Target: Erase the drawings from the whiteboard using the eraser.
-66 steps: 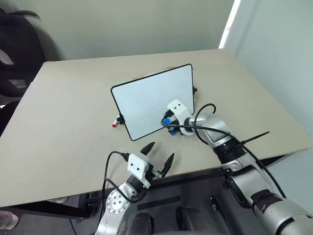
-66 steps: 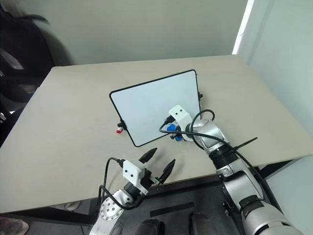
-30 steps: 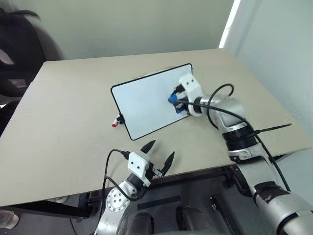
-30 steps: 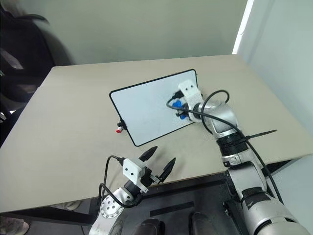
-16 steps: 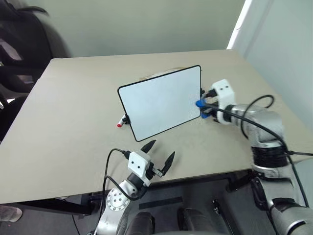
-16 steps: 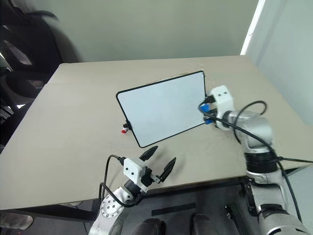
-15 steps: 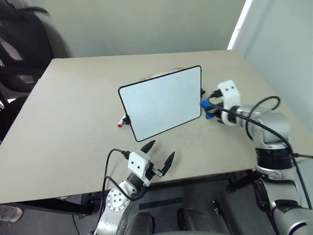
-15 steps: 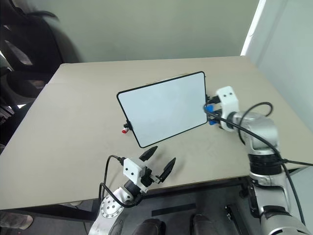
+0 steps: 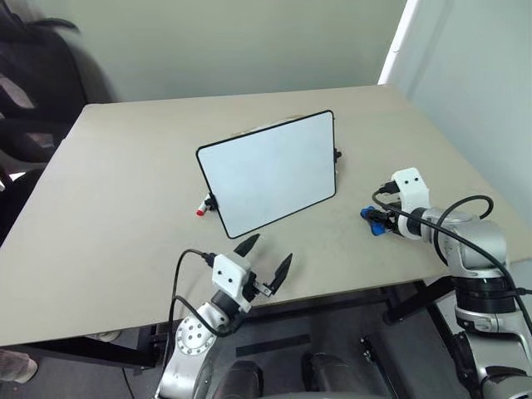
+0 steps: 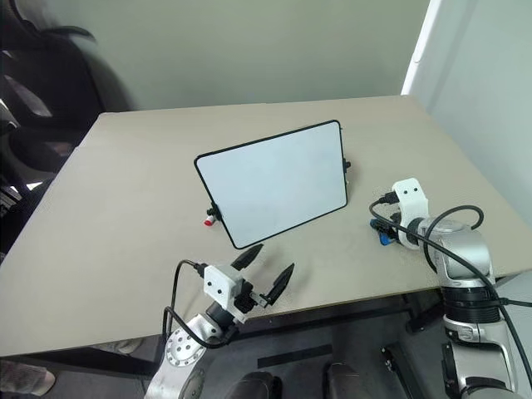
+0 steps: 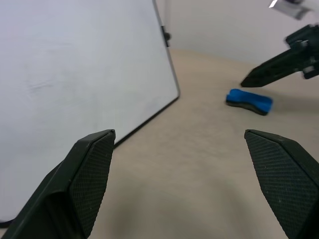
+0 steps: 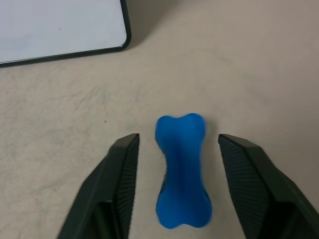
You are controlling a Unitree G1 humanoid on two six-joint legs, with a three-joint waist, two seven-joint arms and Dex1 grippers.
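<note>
On the table, right gripper jaws parted astride the untouched eraser; left gripper jaws spread, empty.

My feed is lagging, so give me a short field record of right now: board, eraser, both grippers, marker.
whiteboard: on the table, surface looks clean, no red strokes visible
eraser: lying on the table, off the board's right side
right gripper: open, fingers either side of the eraser, not gripping
left gripper: open, near the table's front edge, holding nothing
marker: red-tipped, at the board's left edge
</note>
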